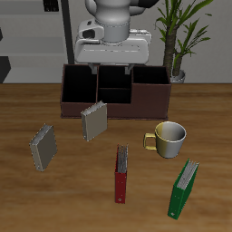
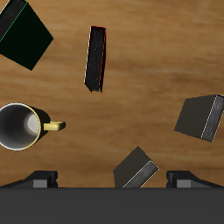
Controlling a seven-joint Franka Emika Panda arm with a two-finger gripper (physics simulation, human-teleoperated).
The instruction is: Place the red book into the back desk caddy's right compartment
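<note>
The red book stands on edge on the table near the front, between the yellow mug and the front edge; it also shows in the wrist view. The back desk caddy is a dark brown box at the table's back, in front of the robot's base. Its right compartment is the taller-fronted end section, and I see nothing in it. My gripper hangs high above the caddy, far from the book. It is open and empty, and its fingertips sit wide apart.
A yellow mug stands beside the red book, toward the caddy. A green book stands near the front edge. Two grey books stand before the caddy. A potted plant stands behind the caddy's end.
</note>
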